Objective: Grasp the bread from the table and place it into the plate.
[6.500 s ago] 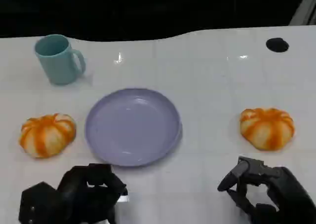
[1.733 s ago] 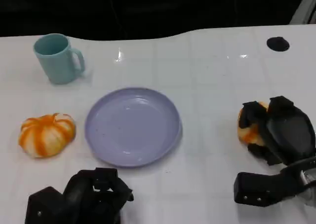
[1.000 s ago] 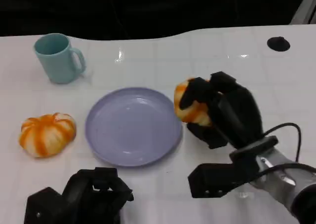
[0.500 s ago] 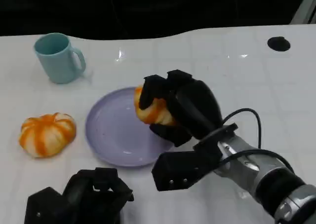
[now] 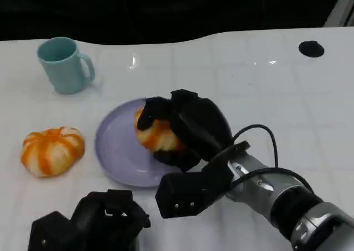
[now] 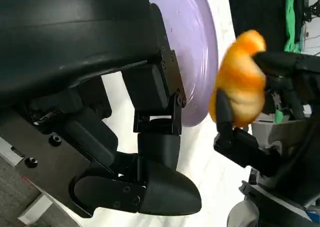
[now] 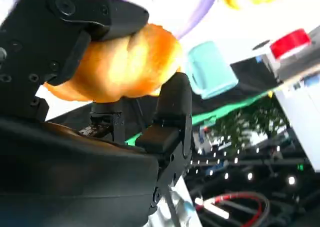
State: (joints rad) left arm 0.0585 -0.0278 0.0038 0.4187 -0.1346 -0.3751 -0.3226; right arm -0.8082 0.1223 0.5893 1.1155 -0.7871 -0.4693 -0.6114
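Presently the right robot hand [image 5: 191,130] grips the bread [image 5: 154,134], its fingers wrapped around it, above the purple plate [image 5: 113,146]. The left robot hand [image 5: 91,227] sits near the desk's [image 5: 243,79] front edge, fingers curled, holding nothing. A second bread [image 5: 52,150] and a teal mug [image 5: 62,64] lie left of the plate.

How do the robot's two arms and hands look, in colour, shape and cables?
The right hand is glossy black with thick, blocky fingers. Behind it sits a black box-shaped wrist block, then a silver cylindrical forearm ringed by black bands. A thin black cable loops above. The left hand is black too.
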